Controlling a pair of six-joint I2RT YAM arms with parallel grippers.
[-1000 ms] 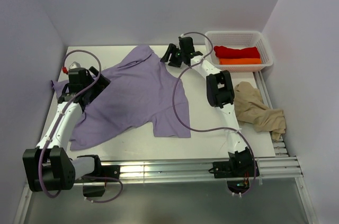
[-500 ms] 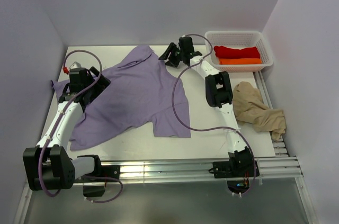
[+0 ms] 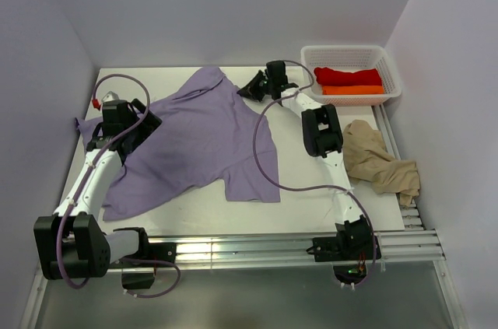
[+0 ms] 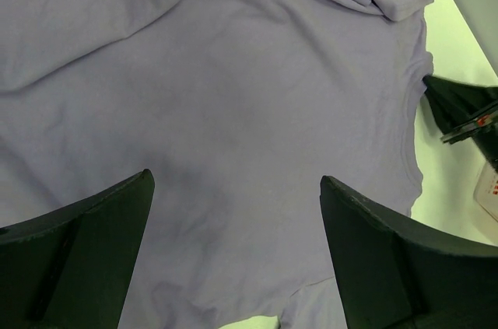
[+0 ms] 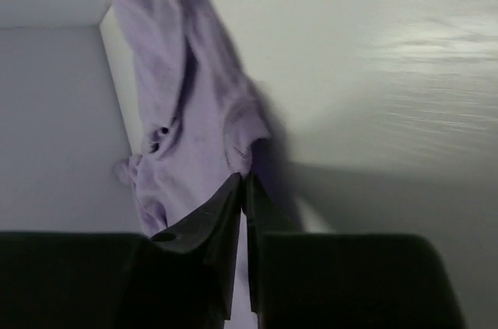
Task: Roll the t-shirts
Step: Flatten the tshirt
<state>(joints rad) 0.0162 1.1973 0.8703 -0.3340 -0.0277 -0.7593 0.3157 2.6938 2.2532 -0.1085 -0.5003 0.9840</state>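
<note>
The lavender t-shirt lies spread on the worktop. My right tool is pinched on its far-right edge, and my left tool hangs wide apart above the cloth. Risk: the shallow pinch may slip under pull and bunch the fabric.

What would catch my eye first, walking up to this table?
A big lavender t-shirt sprawls over the table, the right gripper pinching its far edge. At the far right a white basket holds a red shirt and an orange shirt; a beige shirt lies crumpled at the table's right edge.
</note>
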